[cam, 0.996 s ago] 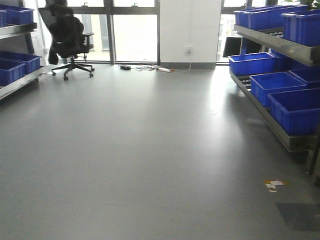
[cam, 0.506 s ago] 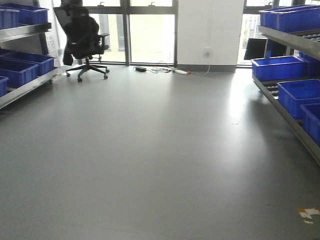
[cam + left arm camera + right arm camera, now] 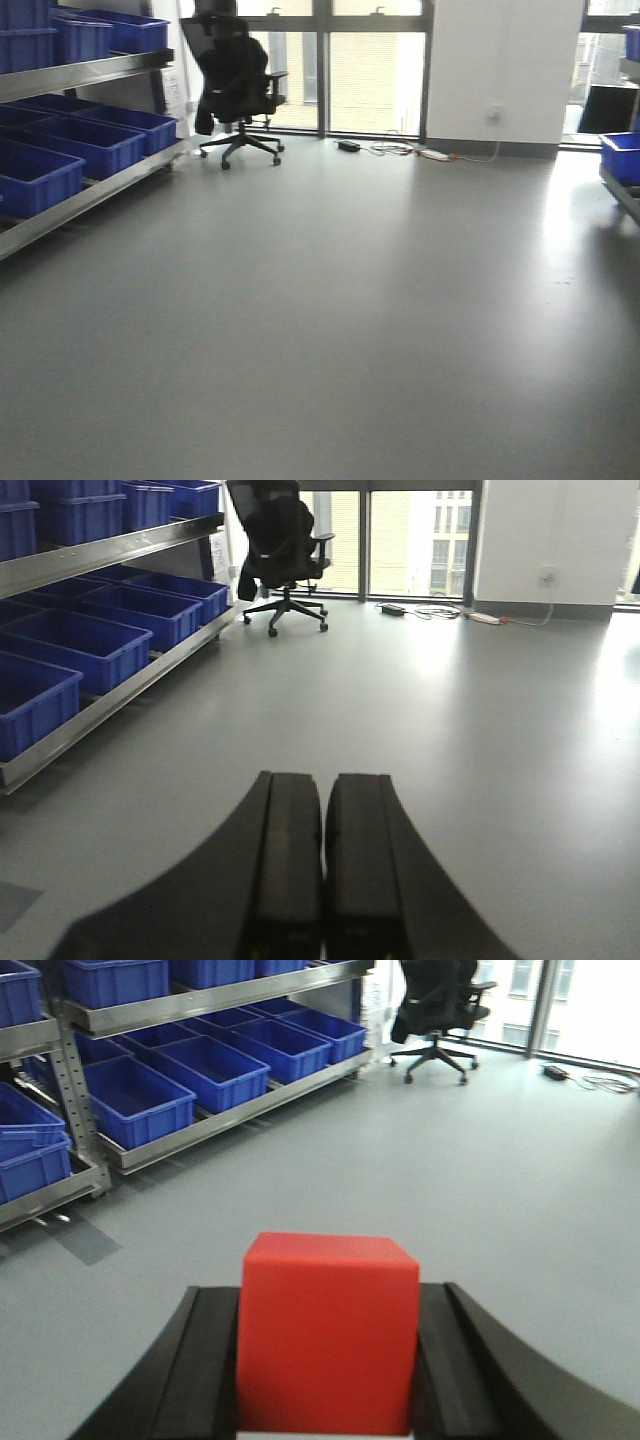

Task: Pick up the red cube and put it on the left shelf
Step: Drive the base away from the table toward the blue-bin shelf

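bottom of the red cube (image 3: 328, 1340) and near end of the left shelf (image 3: 80, 73) are cropped.

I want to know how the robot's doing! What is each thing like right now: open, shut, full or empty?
right gripper, shut on the red cube
red cube, held, not yet placed
left gripper, shut, holding nothing
blue bins, on the left shelf, visible insides empty
office chair, upright

I read the left shelf (image 3: 210, 998) as bare shiny metal; the bins (image 3: 140, 1090) on it are glossy blue plastic. The floor (image 3: 350, 300) beside that shelf is smooth grey with a soft sheen. The red cube (image 3: 328, 1335) looks matt and smooth.
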`<action>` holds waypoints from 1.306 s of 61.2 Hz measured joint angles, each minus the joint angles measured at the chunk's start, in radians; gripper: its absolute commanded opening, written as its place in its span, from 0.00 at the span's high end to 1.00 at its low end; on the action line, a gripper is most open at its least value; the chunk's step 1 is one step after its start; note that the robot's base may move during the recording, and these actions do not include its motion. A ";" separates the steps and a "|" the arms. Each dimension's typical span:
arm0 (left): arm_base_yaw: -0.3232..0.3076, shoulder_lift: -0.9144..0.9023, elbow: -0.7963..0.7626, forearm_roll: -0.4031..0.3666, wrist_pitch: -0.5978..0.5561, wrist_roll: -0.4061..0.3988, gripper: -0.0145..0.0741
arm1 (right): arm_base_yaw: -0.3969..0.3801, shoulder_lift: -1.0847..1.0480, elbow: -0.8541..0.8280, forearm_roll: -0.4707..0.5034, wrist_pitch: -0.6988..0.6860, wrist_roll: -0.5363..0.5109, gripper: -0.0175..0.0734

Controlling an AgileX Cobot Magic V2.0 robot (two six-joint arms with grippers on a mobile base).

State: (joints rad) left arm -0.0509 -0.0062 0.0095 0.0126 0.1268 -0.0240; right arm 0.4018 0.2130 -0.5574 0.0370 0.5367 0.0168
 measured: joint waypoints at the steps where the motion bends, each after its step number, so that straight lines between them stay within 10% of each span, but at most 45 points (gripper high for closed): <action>1: 0.000 0.000 0.000 0.000 0.000 0.000 0.72 | 0.000 0.000 0.000 0.000 0.000 0.000 0.69; 80: 0.000 0.000 0.000 0.000 0.000 0.000 0.72 | 0.000 0.000 0.000 0.000 0.000 0.000 0.69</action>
State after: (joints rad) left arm -0.0509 -0.0062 0.0095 0.0126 0.1268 -0.0240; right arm 0.4018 0.2130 -0.5574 0.0370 0.5367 0.0168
